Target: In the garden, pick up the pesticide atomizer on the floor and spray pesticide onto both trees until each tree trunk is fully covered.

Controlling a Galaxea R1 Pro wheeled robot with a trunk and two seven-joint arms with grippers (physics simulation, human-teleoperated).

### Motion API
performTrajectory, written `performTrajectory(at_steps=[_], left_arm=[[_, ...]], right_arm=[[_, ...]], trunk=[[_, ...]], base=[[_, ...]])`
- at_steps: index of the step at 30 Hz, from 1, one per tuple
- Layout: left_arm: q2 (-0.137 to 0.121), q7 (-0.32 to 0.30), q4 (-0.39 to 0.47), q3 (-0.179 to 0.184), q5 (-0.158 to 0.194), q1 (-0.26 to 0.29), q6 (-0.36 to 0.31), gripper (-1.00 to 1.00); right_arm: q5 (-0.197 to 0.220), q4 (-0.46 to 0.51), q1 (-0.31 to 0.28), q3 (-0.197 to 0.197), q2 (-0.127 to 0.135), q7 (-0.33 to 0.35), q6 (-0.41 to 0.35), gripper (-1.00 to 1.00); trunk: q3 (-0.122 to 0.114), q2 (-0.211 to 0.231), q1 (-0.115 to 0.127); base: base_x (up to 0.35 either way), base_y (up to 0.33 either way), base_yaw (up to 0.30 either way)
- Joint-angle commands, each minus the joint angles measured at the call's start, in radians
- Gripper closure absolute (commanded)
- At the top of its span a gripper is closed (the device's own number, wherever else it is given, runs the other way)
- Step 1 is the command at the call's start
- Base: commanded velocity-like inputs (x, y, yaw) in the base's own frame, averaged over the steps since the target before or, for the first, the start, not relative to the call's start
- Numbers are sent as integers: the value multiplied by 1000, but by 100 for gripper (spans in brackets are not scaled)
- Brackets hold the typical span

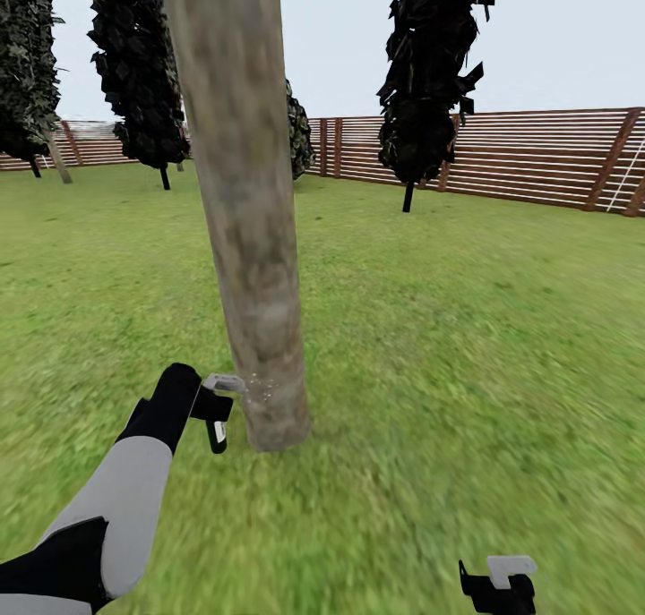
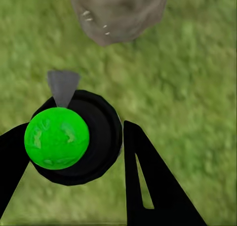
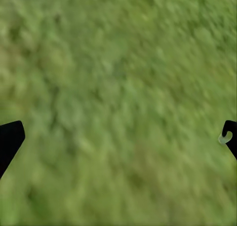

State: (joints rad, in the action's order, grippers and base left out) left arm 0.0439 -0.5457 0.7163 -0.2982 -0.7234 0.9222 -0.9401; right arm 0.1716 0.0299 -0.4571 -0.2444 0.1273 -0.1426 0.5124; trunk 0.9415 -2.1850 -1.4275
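the fingers of the left gripper were closed around the sprayer, held just beside the tree trunk base. it was judged light, rigid and smooth, best gripped around its round body. the right gripper was held open over the grass.

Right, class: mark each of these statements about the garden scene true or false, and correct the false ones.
1. The left gripper holds the atomizer. True.
2. The right gripper grips a tree trunk. False: it is open over the grass.
3. The atomizer's nozzle points toward the near tree trunk. True.
4. A brick wall rings the lawn. False: it is a slatted wooden fence.
5. White specks show on the trunk near the nozzle. True.
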Motion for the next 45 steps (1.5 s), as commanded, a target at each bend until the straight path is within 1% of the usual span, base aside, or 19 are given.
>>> performTrajectory(at_steps=[1,10,21,26,31,34,36,39,45], left_arm=[[0,0,0,0,1,-1,0,100],[5,0,29,-2,2,5,-3,100],[3,1,30,-2,1,-1,-2,100],[4,5,31,-2,1,-7,-1,100],[1,7,38,-11,1,-8,1,100],[3,7,65,-12,1,-9,-1,100],[9,7,86,-5,1,-11,-22,100],[12,7,93,-3,1,-11,-41,100],[3,7,95,-9,2,-10,-44,100]], right_arm=[[-1,0,0,0,0,1,0,-100],[-1,-1,0,0,1,0,0,-100],[-1,1,0,-1,0,1,0,-100],[-1,2,0,-1,0,0,0,-100],[-1,2,0,0,0,0,0,-100],[-1,0,0,0,0,0,0,-100],[-1,-1,0,-1,0,0,0,-100],[-1,-1,0,-1,0,0,0,-100],[-1,-1,0,-1,0,0,0,-100]], trunk=[[0,0,0],[0,0,0],[0,0,0],[0,0,0],[0,0,0],[0,0,0],[0,0,0],[0,0,0],[0,0,0]], base=[[34,-5,7],[174,-165,1],[-114,-253,3],[91,-269,212],[173,-251,236],[161,-250,46],[82,-268,8],[16,-279,2],[-67,-272,0]])
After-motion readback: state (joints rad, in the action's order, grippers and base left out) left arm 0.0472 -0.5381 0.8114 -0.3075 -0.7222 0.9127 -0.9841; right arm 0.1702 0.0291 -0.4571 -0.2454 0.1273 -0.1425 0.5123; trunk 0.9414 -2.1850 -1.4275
